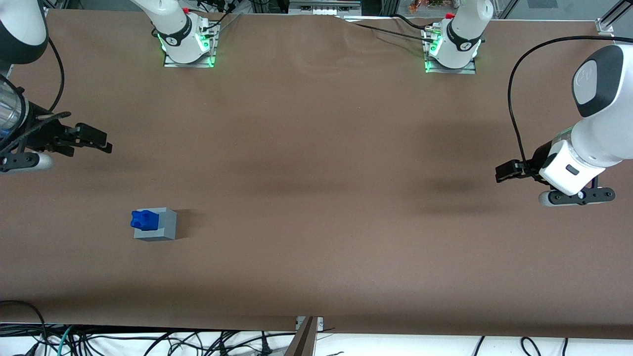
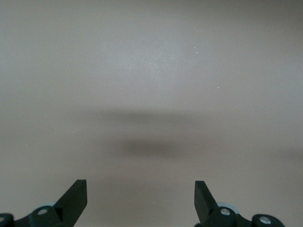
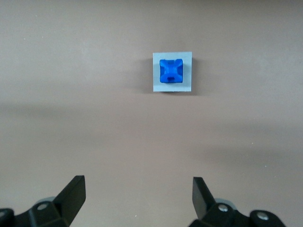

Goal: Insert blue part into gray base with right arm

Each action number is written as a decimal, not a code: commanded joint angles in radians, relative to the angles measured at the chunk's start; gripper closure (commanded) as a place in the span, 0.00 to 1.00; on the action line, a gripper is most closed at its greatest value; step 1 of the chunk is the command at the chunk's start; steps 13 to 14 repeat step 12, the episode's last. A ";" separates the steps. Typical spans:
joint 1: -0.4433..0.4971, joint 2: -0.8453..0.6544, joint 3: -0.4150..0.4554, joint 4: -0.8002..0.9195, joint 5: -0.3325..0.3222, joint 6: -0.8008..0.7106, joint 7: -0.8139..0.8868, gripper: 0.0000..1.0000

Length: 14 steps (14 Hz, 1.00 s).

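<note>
From the front, the blue part (image 1: 144,219) already sits in the gray base (image 1: 157,225), with the right arm's gripper (image 1: 94,140) raised at about ten o'clock from it, holding nothing, so I'd say only a steady retreat remains. Bare brown table (image 1: 316,198) surrounds the cube, its edges well away. In the right wrist view the fingers (image 3: 73,194) stand spread and empty, the part (image 3: 171,71) seated square in the base (image 3: 185,85) near twelve o'clock.

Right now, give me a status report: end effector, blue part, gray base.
End effector open, empty, up off the table, nearer to the front camera than the base. Blue part seated in gray base top recess. Nothing between them.
</note>
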 commanded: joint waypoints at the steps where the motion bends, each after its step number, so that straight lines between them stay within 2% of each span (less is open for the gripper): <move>1: 0.002 -0.066 0.007 -0.068 -0.041 0.042 -0.002 0.00; 4: 0.009 -0.041 0.013 -0.012 -0.093 0.021 -0.003 0.00; 7: 0.012 -0.043 0.016 0.000 -0.093 -0.036 -0.002 0.00; 14: 0.012 -0.047 0.022 0.012 -0.096 -0.065 -0.002 0.00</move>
